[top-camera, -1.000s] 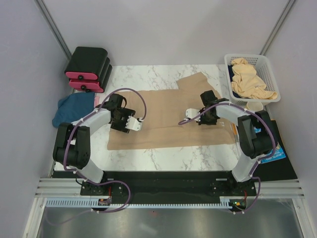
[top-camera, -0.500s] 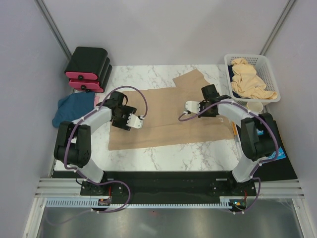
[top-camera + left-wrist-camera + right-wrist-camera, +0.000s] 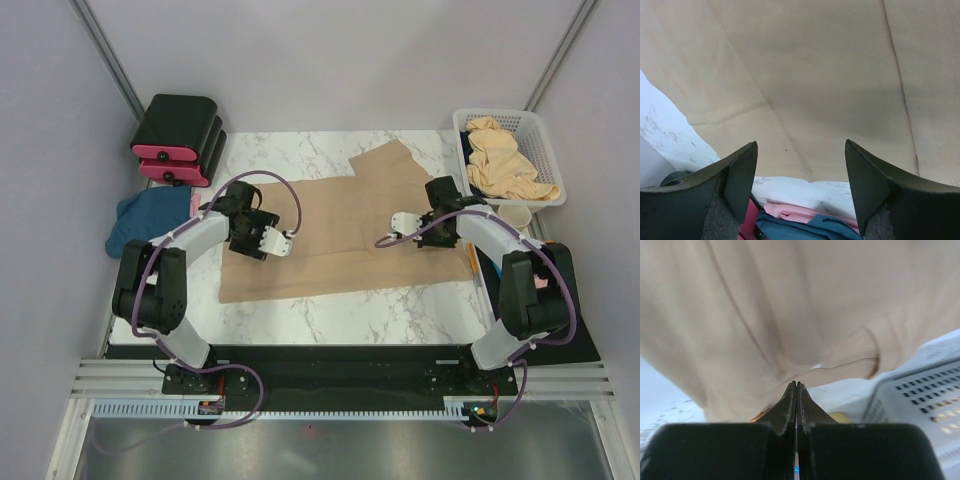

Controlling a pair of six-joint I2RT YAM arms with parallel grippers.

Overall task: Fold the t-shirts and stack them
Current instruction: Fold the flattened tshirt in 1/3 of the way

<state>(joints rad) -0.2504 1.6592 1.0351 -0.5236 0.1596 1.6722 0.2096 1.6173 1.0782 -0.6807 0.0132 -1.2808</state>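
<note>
A tan t-shirt (image 3: 340, 235) lies spread flat on the marble table (image 3: 300, 150), also filling the left wrist view (image 3: 805, 75) and the right wrist view (image 3: 790, 305). My left gripper (image 3: 232, 215) (image 3: 801, 145) hovers open over the shirt's left hem with nothing between its fingers. Beyond that hem lie a pink t-shirt (image 3: 790, 211) and a dark blue t-shirt (image 3: 150, 218) (image 3: 810, 227). My right gripper (image 3: 440, 190) (image 3: 796, 385) is shut, low over the shirt's right side near the collar; no cloth shows between the jaws.
A white mesh basket (image 3: 548, 150) (image 3: 920, 390) at the back right holds crumpled tan t-shirts (image 3: 505, 165). Black-and-pink boxes (image 3: 180, 140) stand at the back left. A black mat (image 3: 570, 340) lies to the right of the table.
My right gripper has slid right across the shirt toward the basket, staying shut. The left gripper has shifted slightly and stays open.
</note>
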